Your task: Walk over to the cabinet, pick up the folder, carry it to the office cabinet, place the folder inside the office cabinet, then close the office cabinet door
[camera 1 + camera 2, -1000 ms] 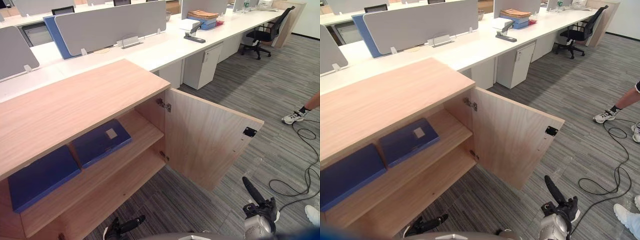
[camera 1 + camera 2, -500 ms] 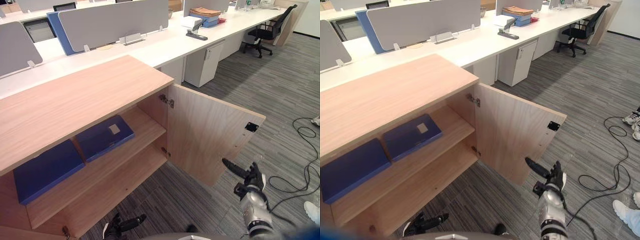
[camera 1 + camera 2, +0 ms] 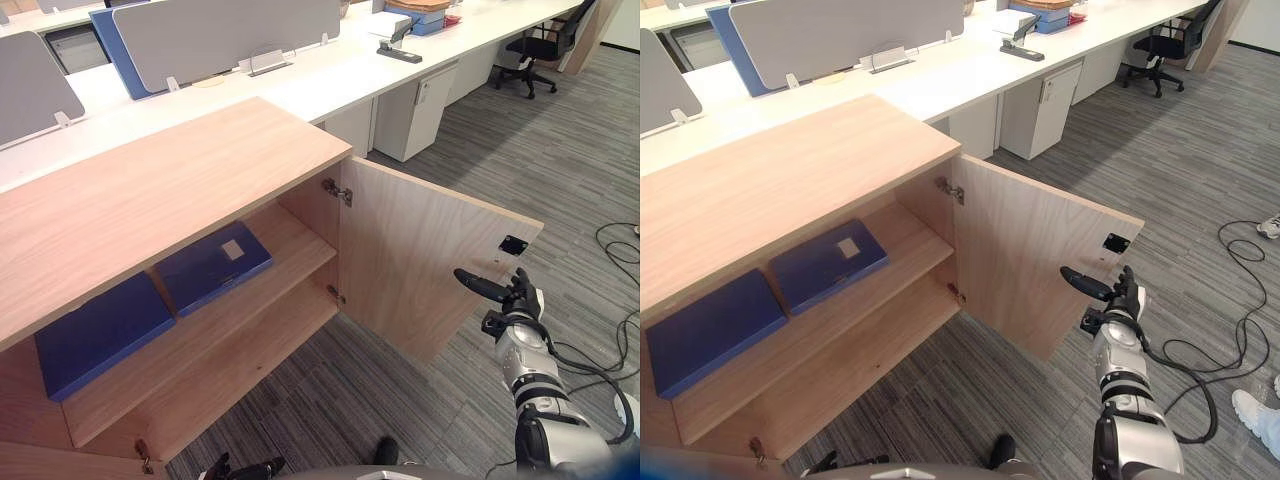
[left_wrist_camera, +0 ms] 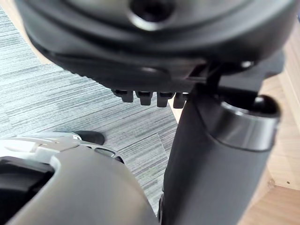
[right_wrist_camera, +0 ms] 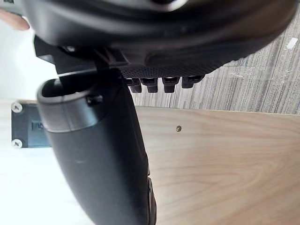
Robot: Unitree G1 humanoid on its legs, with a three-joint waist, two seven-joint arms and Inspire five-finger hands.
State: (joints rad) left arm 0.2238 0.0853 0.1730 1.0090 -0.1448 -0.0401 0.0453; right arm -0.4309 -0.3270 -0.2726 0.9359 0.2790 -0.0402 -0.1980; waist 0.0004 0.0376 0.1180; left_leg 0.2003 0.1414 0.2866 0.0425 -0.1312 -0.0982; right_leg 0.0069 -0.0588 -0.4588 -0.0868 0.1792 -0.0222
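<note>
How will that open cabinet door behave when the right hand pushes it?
The door looks like a stiff wood panel, so it probably won't flex. It hangs on two hinges, so a push from the right hand should likely swing it shut.

Right arm: silver-grey, ribbed cylindrical segments | right hand: matt black, slim rounded digits | close up: glossy black housing, thick black thumb, row of blunt fingers | left hand: same dark finish

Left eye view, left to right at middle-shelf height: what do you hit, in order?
plain blue folder → blue folder with white label → open cabinet door → right hand
</note>
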